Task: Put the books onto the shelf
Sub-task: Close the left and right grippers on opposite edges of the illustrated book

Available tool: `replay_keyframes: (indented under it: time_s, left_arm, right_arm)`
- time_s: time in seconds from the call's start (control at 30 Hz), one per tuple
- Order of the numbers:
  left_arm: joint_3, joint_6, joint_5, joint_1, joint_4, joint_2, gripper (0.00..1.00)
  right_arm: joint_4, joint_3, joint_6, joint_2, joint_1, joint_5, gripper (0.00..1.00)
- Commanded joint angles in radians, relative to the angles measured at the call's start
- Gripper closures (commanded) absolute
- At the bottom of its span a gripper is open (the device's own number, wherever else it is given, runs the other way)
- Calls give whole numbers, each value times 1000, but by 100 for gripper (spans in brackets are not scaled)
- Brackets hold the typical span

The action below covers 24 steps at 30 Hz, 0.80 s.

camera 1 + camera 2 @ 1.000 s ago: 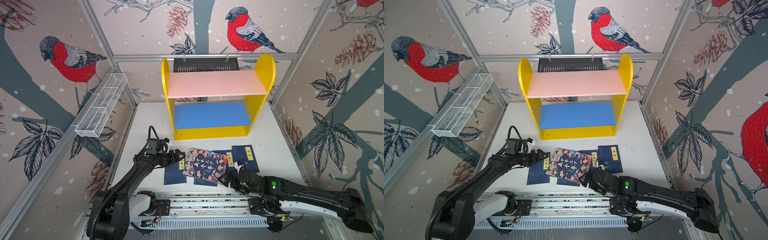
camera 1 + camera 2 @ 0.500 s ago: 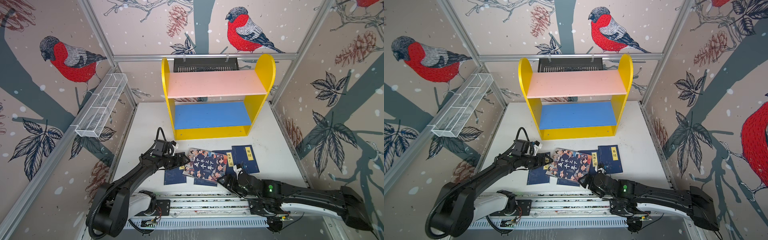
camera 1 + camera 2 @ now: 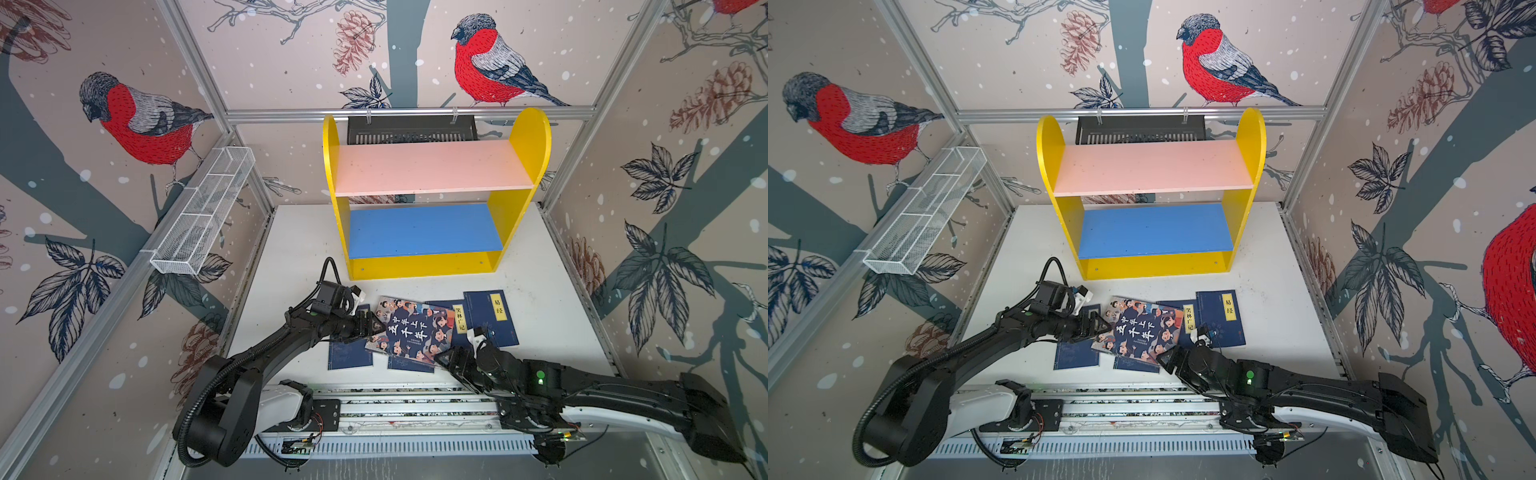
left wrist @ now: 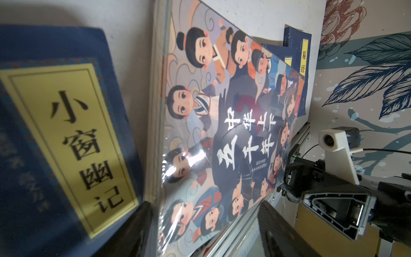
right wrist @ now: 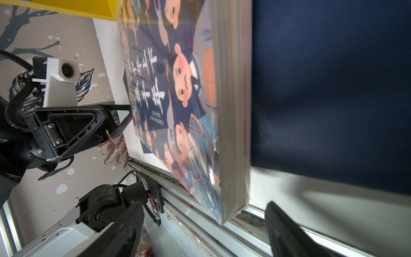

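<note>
**Both pincers set at the big book; the shelf holds nothing yet**

Nearest the front rail, the right pincer [image 3: 448, 360] sits low at the near right corner of the large cartoon-cover book [image 3: 409, 330]. Its wrist view shows the fingers [image 5: 287, 231] spread, one on each side of the corner of the page block, with no contact visible. Across the cover, the left pincer [image 3: 369, 326] stands at the book's left edge. Its fingers [image 4: 287, 233] are spread too, with the corner by the spine lying between them. Neither pincer pinches anything.

The big book lies on top of the pile. One navy book [image 3: 349, 357] pokes out beneath the left arm and a second [image 3: 409, 365] shows at the big book's near edge. A third, with a yellow label [image 3: 459, 318], peeks out on the right. The fourth [image 3: 492, 316] overlaps that one and lies farthest right. All of them rest on the white surface [image 3: 291, 249], in front of the yellow shelf [image 3: 424, 264]. No book is on its blue lower board [image 3: 424, 230] or its pink upper board [image 3: 432, 168].

The step in hand looks like the first pick, a two-arm grasp of the top book. The next move calls for both pincers to press together on opposite edges and catch only the thick book, not the thin ones under it. They would then need to lift it level and carry it forward to a board. The glossy wrapper may slip, so the two grips should land evenly.
</note>
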State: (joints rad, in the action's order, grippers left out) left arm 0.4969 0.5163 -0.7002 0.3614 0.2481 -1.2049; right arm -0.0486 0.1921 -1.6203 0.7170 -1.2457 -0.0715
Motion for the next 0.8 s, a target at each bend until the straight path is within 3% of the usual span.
replay_keyframes:
  time_s: [0.0,0.3,0.4,0.6,0.77]
  left_arm:
    - [-3,2,-34,5,-32,9,27]
    - [-6,4,-55,17,-40,13,34]
    - [-11,10,-76,23,-54,13,36]
    - [-12,9,-89,51,-60,15,39]
    - [-9,4,-112,76,-63,15,39]
  right_arm:
    - [30,5,2,10,6,-13,15]
    - [95,35,41,130,34,40,18]
    - [100,56,52,159,41,54,25]
    - [55,83,59,137,46,34,35]
    - [55,72,56,102,52,22,37]
